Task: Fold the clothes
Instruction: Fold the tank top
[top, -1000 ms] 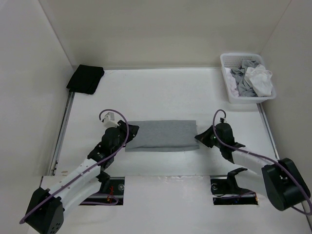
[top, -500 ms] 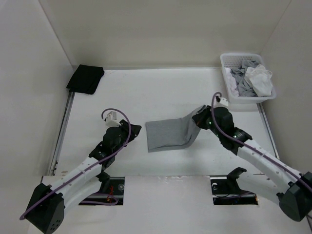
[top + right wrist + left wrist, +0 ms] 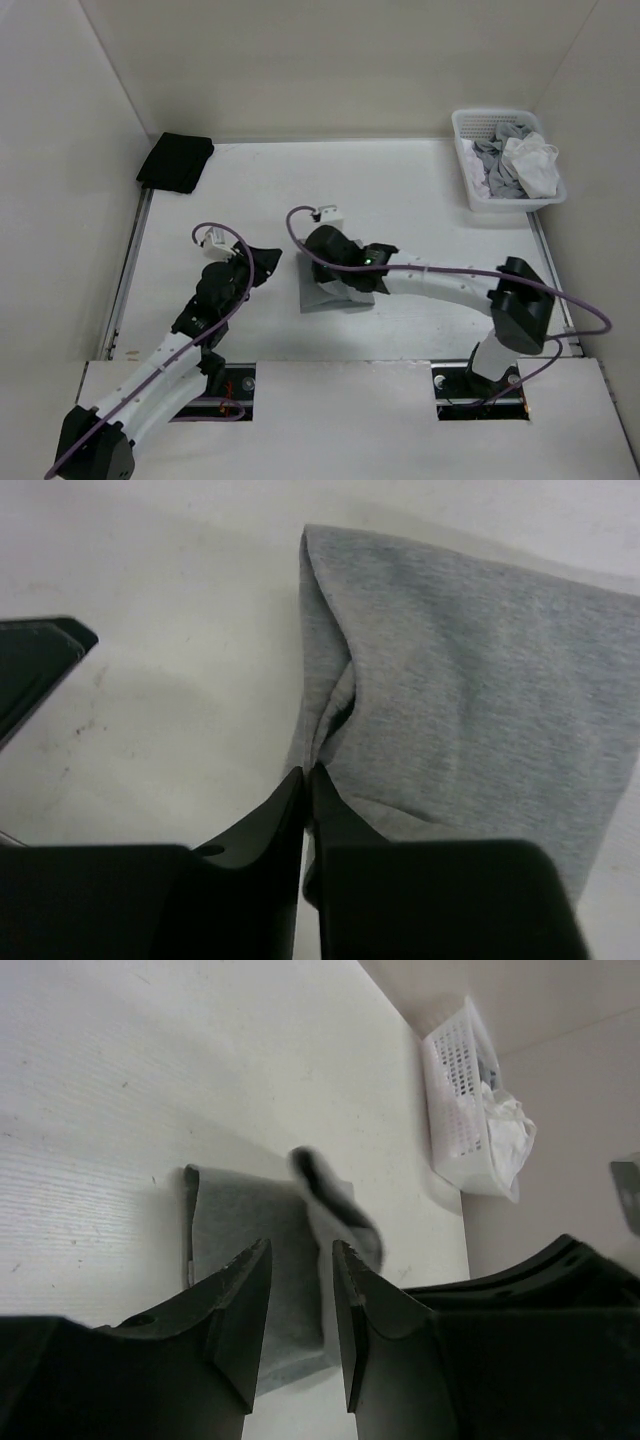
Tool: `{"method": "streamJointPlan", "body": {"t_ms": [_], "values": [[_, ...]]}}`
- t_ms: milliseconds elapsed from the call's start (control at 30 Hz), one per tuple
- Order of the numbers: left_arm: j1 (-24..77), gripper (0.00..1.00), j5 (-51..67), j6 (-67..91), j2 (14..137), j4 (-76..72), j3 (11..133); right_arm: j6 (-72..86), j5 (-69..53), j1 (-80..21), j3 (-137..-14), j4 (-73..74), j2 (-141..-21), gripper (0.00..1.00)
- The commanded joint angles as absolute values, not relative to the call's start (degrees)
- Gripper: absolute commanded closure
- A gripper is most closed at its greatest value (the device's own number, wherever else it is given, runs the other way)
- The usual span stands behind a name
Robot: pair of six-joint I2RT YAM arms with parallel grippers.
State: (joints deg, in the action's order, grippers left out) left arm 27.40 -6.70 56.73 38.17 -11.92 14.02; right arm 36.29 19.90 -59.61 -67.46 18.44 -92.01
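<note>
White table [image 3: 430, 200]; folded grey shirt [image 3: 322, 298] lies mid-table.

- Left arm [image 3: 165, 350]: angled forward from its base, elbow bent.
- Left gripper [image 3: 300, 1250]: held low, fingers parted, jaws standing apart.
- Right arm [image 3: 440, 282]: stretched low and far across toward the left arm's side.
- Right gripper [image 3: 308, 770]: pointed down, fingers nearly together, pinching the edge of the grey shirt [image 3: 470, 680].
</note>
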Motion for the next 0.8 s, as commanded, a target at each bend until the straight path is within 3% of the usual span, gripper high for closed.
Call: {"method": "streamJointPlan", "body": {"t_ms": [0,100,300,500,600,767], "values": [[24.9,0.70,-4.7,56.3,35.9,-11.8,14.7,37.2,21.9,-62.8,-75.0,22.2,-98.6,0.87],[22.5,0.69,-3.0,56.3,35.3,-11.4,14.9,39.1,22.9,-64.5,-77.6,23.1,-102.1,0.59],[22.6,0.69,-1.9,56.2,40.8,-14.2,16.9,40.0,22.2,-65.3,-69.4,16.5,-89.9,0.50],[28.2,0.69,-2.8,56.2,51.4,-22.1,19.9,42.4,15.8,-58.2,-55.0,4.5,-82.0,0.87],[29.9,0.70,-3.3,56.3,56.8,-25.8,21.6,42.7,8.2,-55.1,-53.0,-2.7,-86.4,0.92],[29.5,0.72,-3.2,56.3,63.9,-29.4,23.4,42.5,5.9,-53.0,-53.6,-9.9,-92.6,0.96]]}}
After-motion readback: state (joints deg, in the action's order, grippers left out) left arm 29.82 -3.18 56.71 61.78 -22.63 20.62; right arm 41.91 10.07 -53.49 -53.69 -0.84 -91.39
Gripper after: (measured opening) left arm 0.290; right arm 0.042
